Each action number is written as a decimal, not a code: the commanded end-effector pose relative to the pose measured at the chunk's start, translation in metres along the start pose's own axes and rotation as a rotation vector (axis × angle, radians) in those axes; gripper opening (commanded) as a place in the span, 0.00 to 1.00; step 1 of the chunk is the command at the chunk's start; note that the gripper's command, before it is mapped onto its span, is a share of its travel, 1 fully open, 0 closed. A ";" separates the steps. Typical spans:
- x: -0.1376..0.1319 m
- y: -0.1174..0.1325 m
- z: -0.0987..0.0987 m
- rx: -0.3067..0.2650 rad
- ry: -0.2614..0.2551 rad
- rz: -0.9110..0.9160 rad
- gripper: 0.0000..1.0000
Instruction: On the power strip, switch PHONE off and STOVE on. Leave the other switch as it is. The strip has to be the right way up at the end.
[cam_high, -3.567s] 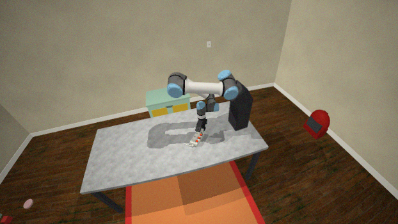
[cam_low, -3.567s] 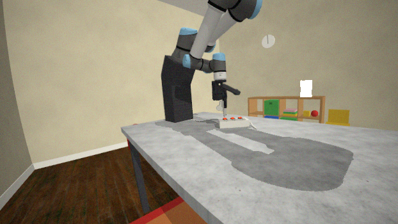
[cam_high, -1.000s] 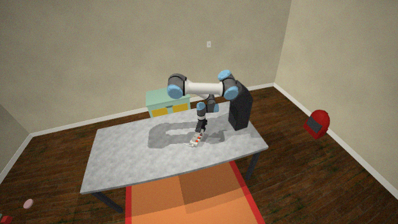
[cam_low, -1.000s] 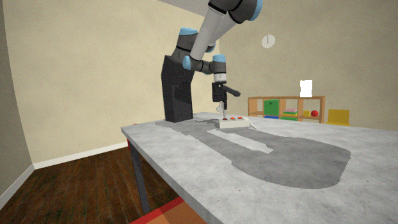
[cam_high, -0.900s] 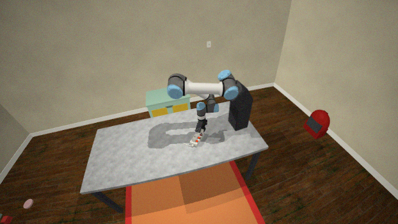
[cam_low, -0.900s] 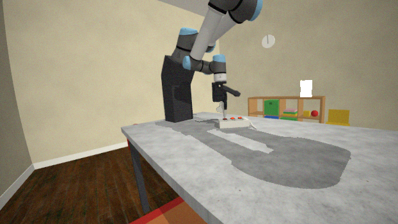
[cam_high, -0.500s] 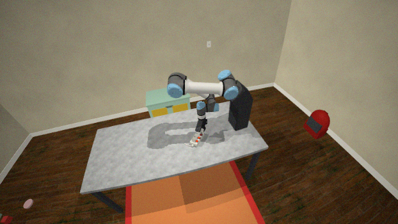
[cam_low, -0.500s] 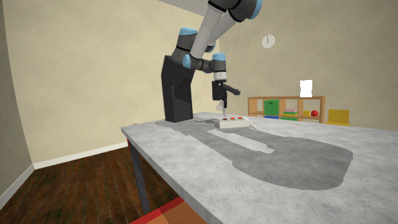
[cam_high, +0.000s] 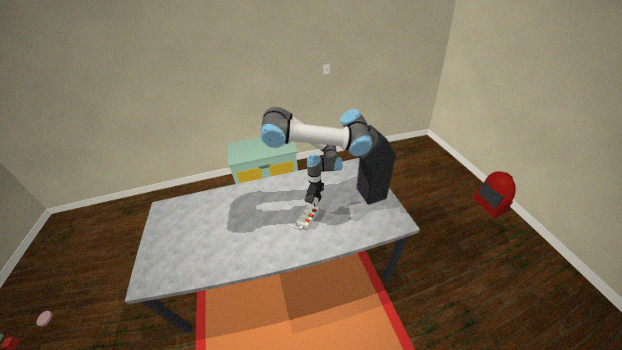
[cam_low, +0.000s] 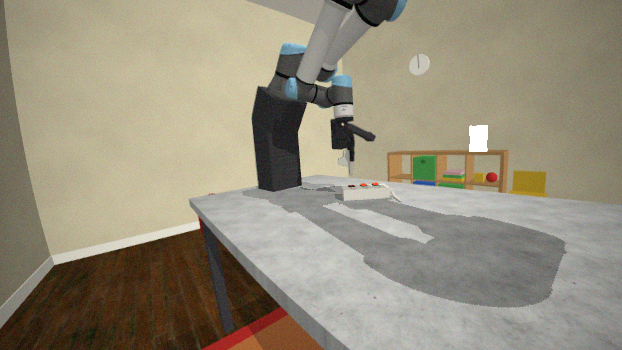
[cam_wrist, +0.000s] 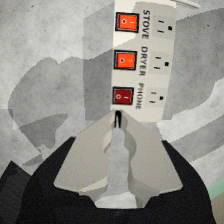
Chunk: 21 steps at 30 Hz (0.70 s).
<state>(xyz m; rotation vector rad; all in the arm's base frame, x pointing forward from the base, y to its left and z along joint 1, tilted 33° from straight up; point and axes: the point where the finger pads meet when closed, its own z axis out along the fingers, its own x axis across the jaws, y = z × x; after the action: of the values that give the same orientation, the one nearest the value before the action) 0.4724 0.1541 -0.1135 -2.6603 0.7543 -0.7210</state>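
- On the pale grey, mottled tabletop (cam_high: 200, 255) (cam_low: 295, 250) (cam_wrist: 37, 35), the off-white, oblong plastic power strip (cam_high: 302, 218) (cam_low: 367, 194) (cam_wrist: 150, 80) was seen lying flat, right way up, with its switches facing upward.
- In the top view, its long axis was slanted from the lower left to the upper right; in the wrist view, it was set almost upright in the frame.
- The end with the thin white cord (cam_high: 295, 226) (cam_low: 395, 196) (cam_wrist: 187, 4) was pointed away from the gripper (cam_high: 315, 203) (cam_low: 351, 173) (cam_wrist: 117, 111), and the PHONE end was placed nearest it.
- The dark red PHONE rocker (cam_high: 314, 210) (cam_low: 351, 186) (cam_wrist: 123, 96) was left unlit, in the off state.
- The bright orange-red STOVE rocker (cam_high: 307, 220) (cam_low: 375, 184) (cam_wrist: 127, 22) was lit, in the on state, beside the cord end.
- Between them, the bright orange-red DRYER rocker (cam_high: 311, 215) (cam_low: 363, 185) (cam_wrist: 124, 60) was also lit.
- The gripper's pale fingers were brought together, with nothing held, and their tips were poised just above the PHONE end, apart from the strip.

so the PHONE switch (cam_high: 314, 210) (cam_low: 351, 186) (cam_wrist: 123, 96) is dark now, it's lit bright like the others a few seconds back, and the gripper (cam_high: 315, 202) (cam_low: 351, 173) (cam_wrist: 117, 111) sits a bit higher above the strip (cam_high: 303, 220) (cam_low: 366, 194) (cam_wrist: 156, 80)
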 end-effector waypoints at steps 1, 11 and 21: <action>0.000 0.001 -0.003 -0.001 -0.002 0.001 0.00; 0.001 0.000 -0.003 0.000 0.000 0.000 0.00; 0.001 0.000 -0.004 0.000 0.000 0.000 1.00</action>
<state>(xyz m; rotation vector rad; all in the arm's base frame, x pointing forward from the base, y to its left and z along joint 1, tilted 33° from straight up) 0.4714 0.1539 -0.1118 -2.6612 0.7533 -0.7195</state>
